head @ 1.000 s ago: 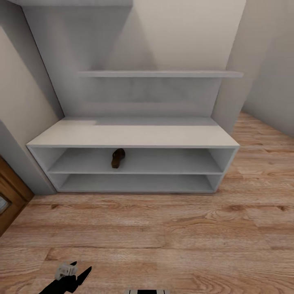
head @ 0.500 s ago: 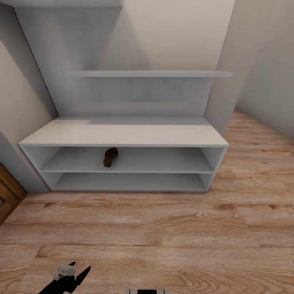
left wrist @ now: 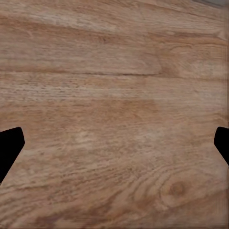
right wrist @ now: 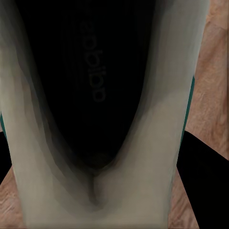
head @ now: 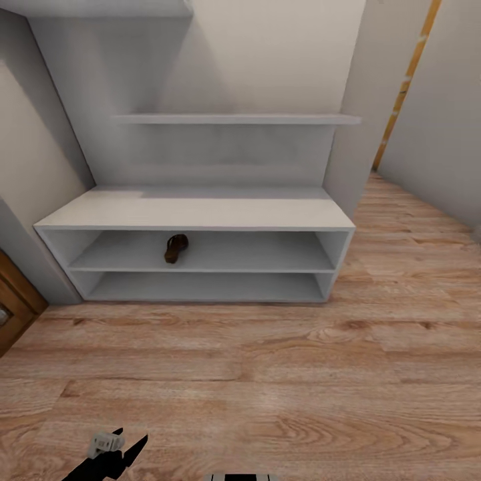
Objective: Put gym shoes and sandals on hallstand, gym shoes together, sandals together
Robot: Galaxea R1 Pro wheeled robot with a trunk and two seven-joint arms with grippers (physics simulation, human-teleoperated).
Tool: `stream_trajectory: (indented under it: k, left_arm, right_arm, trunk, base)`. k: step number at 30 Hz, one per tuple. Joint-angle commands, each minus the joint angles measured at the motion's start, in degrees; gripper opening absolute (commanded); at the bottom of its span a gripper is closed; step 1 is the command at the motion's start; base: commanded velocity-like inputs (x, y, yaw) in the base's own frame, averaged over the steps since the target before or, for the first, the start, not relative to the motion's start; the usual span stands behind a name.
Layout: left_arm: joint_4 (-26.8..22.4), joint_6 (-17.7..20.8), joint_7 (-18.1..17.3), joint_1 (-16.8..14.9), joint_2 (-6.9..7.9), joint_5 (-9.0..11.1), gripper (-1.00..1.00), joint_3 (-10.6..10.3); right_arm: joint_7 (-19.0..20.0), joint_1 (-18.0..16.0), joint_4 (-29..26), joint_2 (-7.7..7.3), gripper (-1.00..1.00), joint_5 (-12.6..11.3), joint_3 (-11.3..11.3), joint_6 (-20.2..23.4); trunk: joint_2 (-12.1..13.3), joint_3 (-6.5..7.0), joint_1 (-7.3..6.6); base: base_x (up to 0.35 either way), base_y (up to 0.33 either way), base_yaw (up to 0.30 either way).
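Hallstand [head: 200,214] at 12 o'clock in head view, one brown sandal [head: 176,248] on upper open shelf, left of middle. Gym shoe [right wrist: 95,119] pressed close against right wrist camera, dark opening and cream rim, apparently carried; right fingers clamped or not, cannot tell. Left gripper [left wrist: 114,143] spread wide over bare corridor floor [head: 267,374], holding nothing. Risks: shoe slipping loose if grip shallow; toe catching shelf edge on insertion; nudging the sandal off the shelf.
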Motion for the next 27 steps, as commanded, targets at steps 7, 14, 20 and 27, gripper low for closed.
stream_trajectory:
  k: [7, 14, 20, 27]
  left_arm:
    - [0.1, 0.0, -0.3, 0.0, 0.13, 0.2, 1.00, 0.2]
    - [0.1, 0.0, -0.4, 0.0, 0.14, 0.2, 1.00, 2.1]
    - [0.1, 0.0, -0.5, 0.0, 0.06, -0.4, 1.00, 3.2]
    - [0.2, -0.1, -5.0, 0.6, 0.00, -0.6, 1.00, 2.7]
  right_arm:
    - [0.4, -0.1, 0.0, 0.01, -1.00, 0.1, -0.2, 0.2]
    - [0.5, -0.1, -0.1, 0.03, -1.00, 0.1, -0.2, 0.2]
    - [0.5, -0.1, -0.5, 0.10, -1.00, 0.0, -0.2, 0.2]
    - [0.5, -0.1, 0.3, 3.56, -1.00, 0.0, 10.4, 0.3]
  trunk:
    - [0.0, -0.04, -0.02]
    - [0.0, -0.04, -0.02]
    - [0.0, -0.04, -0.02]
    - [0.0, -0.04, -0.02]
  base:
    - [-0.039, -0.004, 0.000]
    - [-0.059, 0.200, 0.000]
    - [-0.005, 0.087, 0.000]
    - [0.000, 0.003, 0.000]
